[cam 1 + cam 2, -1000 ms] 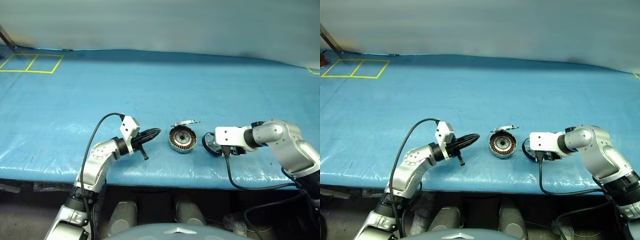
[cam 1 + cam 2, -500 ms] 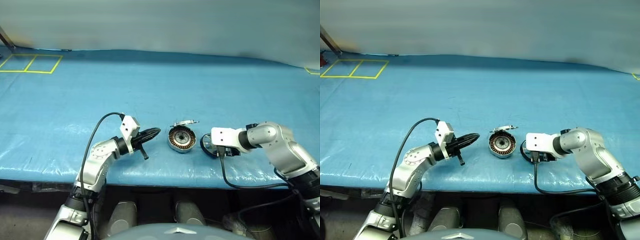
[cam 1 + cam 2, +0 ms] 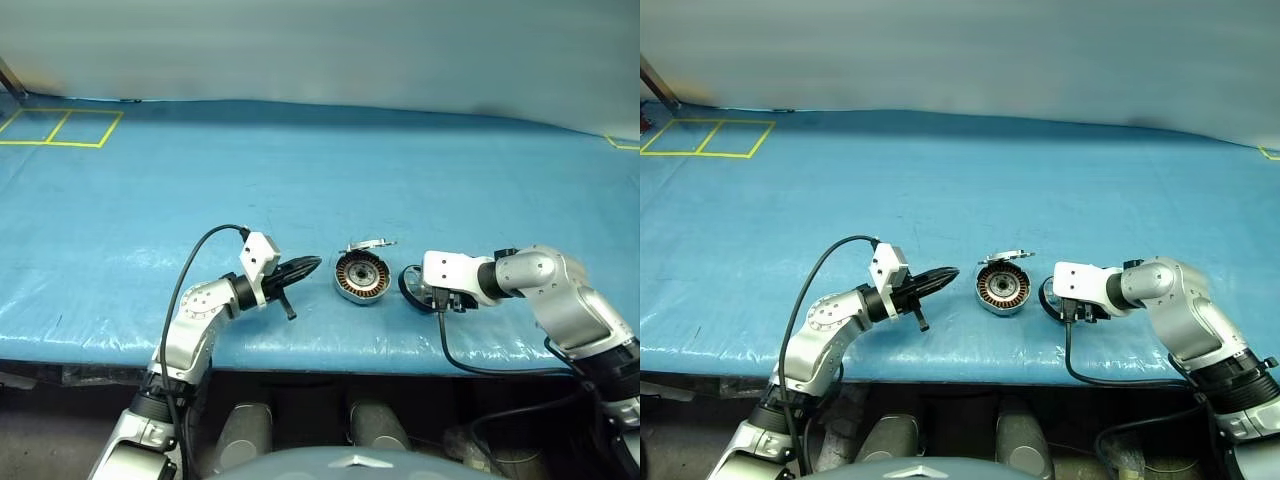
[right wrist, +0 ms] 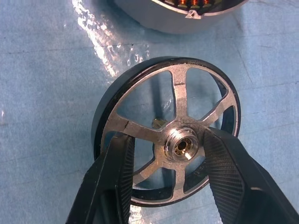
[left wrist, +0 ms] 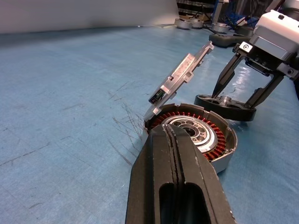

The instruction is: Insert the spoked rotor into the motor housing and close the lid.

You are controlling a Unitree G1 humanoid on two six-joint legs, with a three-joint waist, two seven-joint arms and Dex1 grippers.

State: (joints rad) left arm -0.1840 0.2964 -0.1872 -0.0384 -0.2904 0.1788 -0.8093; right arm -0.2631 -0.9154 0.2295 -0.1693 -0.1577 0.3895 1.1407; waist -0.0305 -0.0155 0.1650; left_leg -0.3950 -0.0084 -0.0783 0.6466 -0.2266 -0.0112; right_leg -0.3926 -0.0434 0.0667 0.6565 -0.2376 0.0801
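The motor housing [image 3: 361,277], a silver can with copper windings, sits near the table's front edge. The lid [image 5: 182,74] stands tilted up at its far rim and shows edge-on. Just right of the housing the spoked rotor [image 4: 180,98] lies flat on the blue cover. My right gripper [image 4: 168,137] points down onto it, open, one finger on each side of the hub and reaching between the spokes. My left gripper [image 3: 315,263] hangs level to the left of the housing, shut and empty, pointing at it.
Yellow tape squares [image 3: 60,127] mark the far left corner of the blue table cover. The table's front edge [image 3: 330,345] runs just below the parts. More motor parts [image 5: 187,23] lie far off in the background.
My right forearm has swung in a little and the wrist has turned slightly over the rotor. The left arm, housing and lid have not moved.
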